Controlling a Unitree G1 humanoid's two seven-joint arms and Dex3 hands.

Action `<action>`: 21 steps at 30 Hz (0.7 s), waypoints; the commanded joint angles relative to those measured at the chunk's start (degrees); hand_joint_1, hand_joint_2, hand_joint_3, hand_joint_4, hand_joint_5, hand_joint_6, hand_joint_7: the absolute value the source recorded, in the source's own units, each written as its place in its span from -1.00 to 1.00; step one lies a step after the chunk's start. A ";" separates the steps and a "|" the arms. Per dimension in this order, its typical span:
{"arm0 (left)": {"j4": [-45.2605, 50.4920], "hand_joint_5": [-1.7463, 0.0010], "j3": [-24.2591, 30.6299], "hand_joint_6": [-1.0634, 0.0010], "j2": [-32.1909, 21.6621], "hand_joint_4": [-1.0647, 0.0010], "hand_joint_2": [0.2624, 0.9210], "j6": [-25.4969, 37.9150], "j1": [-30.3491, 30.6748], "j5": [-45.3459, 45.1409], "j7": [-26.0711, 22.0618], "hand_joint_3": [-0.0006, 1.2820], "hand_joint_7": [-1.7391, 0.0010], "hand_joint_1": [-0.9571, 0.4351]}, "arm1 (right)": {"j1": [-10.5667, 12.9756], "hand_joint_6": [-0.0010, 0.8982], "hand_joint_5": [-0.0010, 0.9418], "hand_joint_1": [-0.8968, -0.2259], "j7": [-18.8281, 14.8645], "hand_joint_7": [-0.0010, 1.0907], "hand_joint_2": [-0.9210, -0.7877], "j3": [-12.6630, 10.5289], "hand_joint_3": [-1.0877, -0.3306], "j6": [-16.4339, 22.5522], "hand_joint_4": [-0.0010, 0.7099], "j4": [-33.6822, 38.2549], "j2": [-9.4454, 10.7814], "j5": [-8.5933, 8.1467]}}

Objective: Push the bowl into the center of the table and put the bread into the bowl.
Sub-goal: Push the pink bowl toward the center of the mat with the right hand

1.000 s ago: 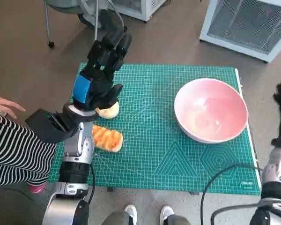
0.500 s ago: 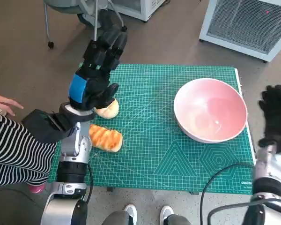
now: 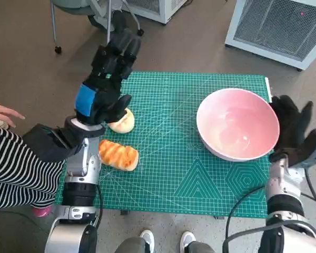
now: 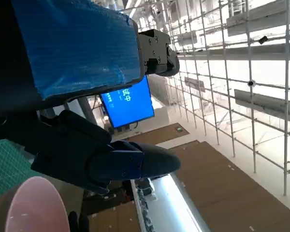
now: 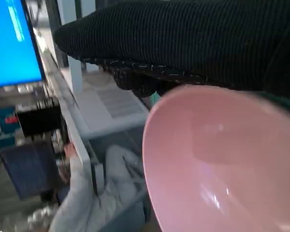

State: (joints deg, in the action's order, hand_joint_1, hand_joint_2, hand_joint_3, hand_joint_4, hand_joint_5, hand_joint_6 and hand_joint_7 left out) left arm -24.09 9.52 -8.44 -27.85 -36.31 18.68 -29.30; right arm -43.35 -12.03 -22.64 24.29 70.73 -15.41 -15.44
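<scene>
Two pieces of bread lay on the left part of the green cutting mat (image 3: 200, 179) that covered the tabletop: a round pale bun (image 3: 122, 122) and, just nearer the robot, a longer toasted loaf (image 3: 119, 155). The pink bowl (image 3: 237, 130) sat well apart from them, toward the mat's right edge, so it was not yet at the center.

The right hand (image 3: 289, 125), in its black knitted glove, reached forward about level just beside the bowl's outer right rim, fingers spread and holding nothing. From the head view I could not tell whether it touched the rim or stood a hair off it. In the right wrist view the glove lay close over the bowl's edge, which suggests contact was at hand. That placement made sense: with the palm on the outer side of the bowl, a sweep leftward would slide it toward the middle.

The left hand (image 3: 106, 79), black with blue tape on its back, hovered raised over the bun, fingers extended and apart, gripping nothing. It seemed parked there so the bread could be taken once the bowl arrived.

A person in a striped sleeve (image 3: 16, 168) sat at the left, a hand (image 3: 2, 115) resting near the tabletop's edge.
</scene>
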 commanded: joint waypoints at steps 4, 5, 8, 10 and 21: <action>1.09 0.99 0.15 0.97 -0.22 0.75 1.00 0.44 1.13 0.18 0.42 -0.40 0.53 -0.68 | -1.73 -0.78 -1.00 -0.35 -2.75 -0.56 -1.00 -0.39 -0.24 -1.26 -0.64 1.43 3.38 -0.77; 1.07 0.99 0.16 0.97 -0.26 0.74 1.00 0.42 1.14 0.18 0.42 -0.40 0.53 -0.68 | -1.97 -0.78 -1.00 -0.35 -2.91 -0.56 -1.00 -0.48 -0.23 -1.33 -0.64 1.50 3.58 -0.82; 0.88 0.99 0.29 0.97 -0.41 0.74 1.00 0.14 1.24 0.24 0.26 -0.40 0.54 -0.68 | -2.91 -0.78 -1.00 -0.35 -3.20 -0.57 -1.00 -0.80 -0.23 -1.66 -0.64 1.59 4.62 -1.11; 0.72 0.99 0.36 0.97 -0.52 0.74 1.00 -0.11 1.29 0.23 0.15 -0.40 0.54 -0.68 | -3.34 -0.79 -1.00 -0.33 -3.35 -0.58 -1.00 -1.07 -0.23 -1.80 -0.65 1.62 5.21 -1.31; 0.27 1.00 0.87 0.95 -0.78 0.75 1.00 -0.81 1.43 0.62 -0.51 -0.40 0.56 -0.66 | -5.57 -0.78 -0.99 -0.27 -3.17 -0.59 -1.00 -2.19 -0.26 -2.74 -0.64 1.58 8.13 -1.84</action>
State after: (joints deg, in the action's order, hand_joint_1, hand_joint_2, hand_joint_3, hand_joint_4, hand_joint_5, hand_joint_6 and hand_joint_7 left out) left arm -23.76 9.96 -8.81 -27.92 -35.41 18.84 -29.52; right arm -48.72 -15.21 -24.50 22.85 71.41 -8.35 -16.69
